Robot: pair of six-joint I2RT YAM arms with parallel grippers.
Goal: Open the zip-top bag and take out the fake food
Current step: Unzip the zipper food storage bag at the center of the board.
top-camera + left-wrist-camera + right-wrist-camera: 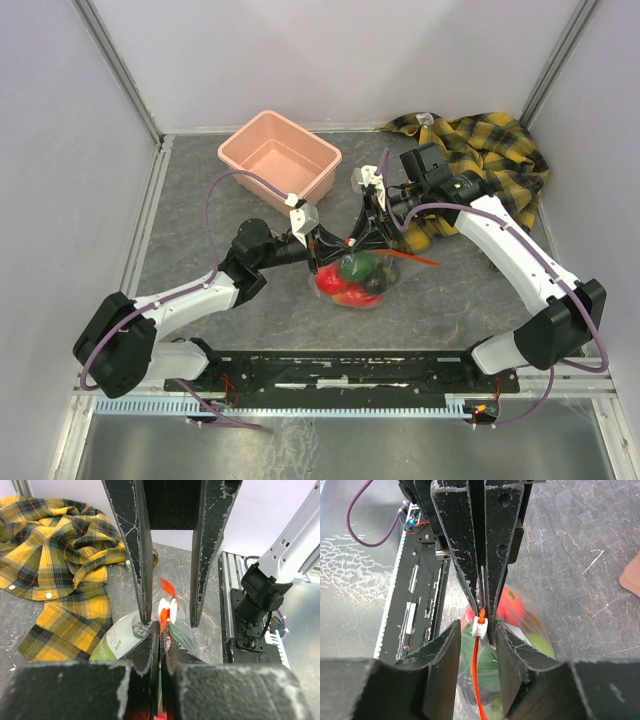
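- Two arm bases sit on the black rail [340, 372] at the near edge, and both arms reach inward to one spot above the grey table [185, 215].
- Just beyond the rail, over mid-table, the zip-top bag [355, 282] hangs from the left gripper. It is closed, with the fake food [347, 294] bunched inside: a red piece, green pieces and something darker show through the film.
- At the bag's upper edge the left gripper [160, 636] has its fingers pressed together on the orange-red zip strip [418, 259], pinning that edge.
- Facing it, the right gripper [477, 628] has its fingers apart, one on each side of the small white slider [167, 611]. It is not clamped on the slider.
- The film looks thin, crinkly and slick, so it will likely fold and slide away under a pinch. The fruits look light and rounded and may roll and shift the bag's weight.
- The firmest places to hold look like the stiffer strip and the hard slider. The left pinch should stay close beside the slider so the strip does not buckle when the slider is drawn along.
- A pull that is not in line with the strip risks dragging the whole bag rather than opening it.
- Farther back on the left stands the pink tub [243, 132], apart from the bag.
- Farthest, in the right corner, lies the yellow-and-black plaid shirt [492, 155].
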